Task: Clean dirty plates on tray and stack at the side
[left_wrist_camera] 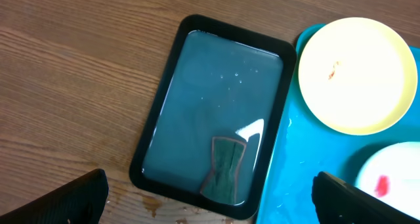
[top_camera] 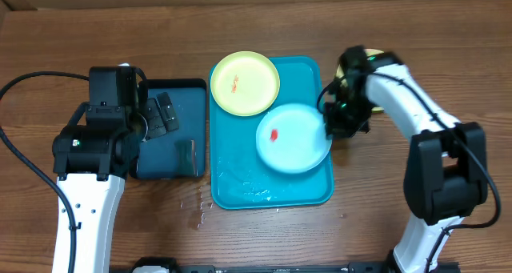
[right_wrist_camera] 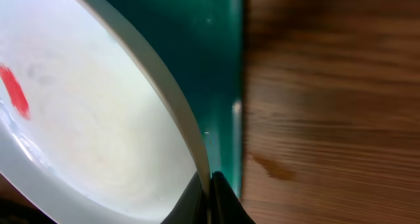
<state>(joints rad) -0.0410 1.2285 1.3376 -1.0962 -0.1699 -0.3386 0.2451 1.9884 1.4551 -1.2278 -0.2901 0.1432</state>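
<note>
**A:** Which step?
**B:** Setting down, I judge; right gripper [top_camera: 336, 122] clamped on the rim of the blue plate [top_camera: 290, 141]; plate sits on the tray [top_camera: 240, 189], beyond its tips; left gripper [left_wrist_camera: 213, 204] gaping, empty.
**A:** Next?
**B:** Let go of it on the tray; grip's thin.

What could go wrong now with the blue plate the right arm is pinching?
The right gripper holds only the thin rim of the blue plate, so it may slip or tilt when set down. The yellow plate lies close beside it; dragging could knock it.
</note>
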